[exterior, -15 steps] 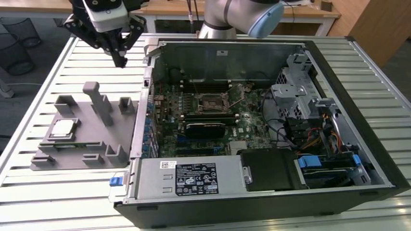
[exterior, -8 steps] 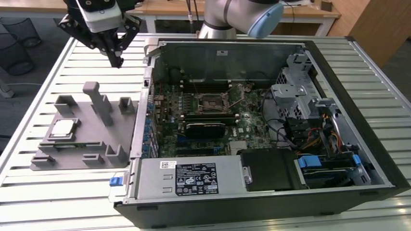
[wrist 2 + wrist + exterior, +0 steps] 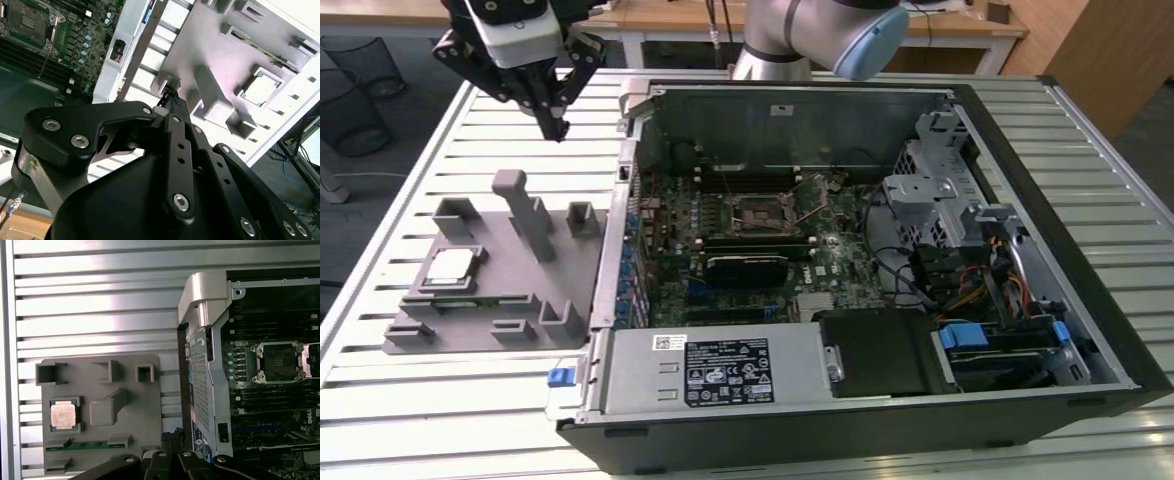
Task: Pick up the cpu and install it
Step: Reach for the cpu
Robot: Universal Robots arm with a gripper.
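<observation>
Pick-up step, not yet begun by the look of it; the gripper (image 3: 556,128) hangs above the slatted table (image 3: 400,400), near the open computer case (image 3: 787,125), fingers pinched together on nothing; the cpu (image 3: 450,266) lies flat in a pocket of the grey tray (image 3: 507,310), well apart from the claw; the motherboard socket (image 3: 765,213) looks empty; a grasp calls for parted fingers squared over the chip.
</observation>
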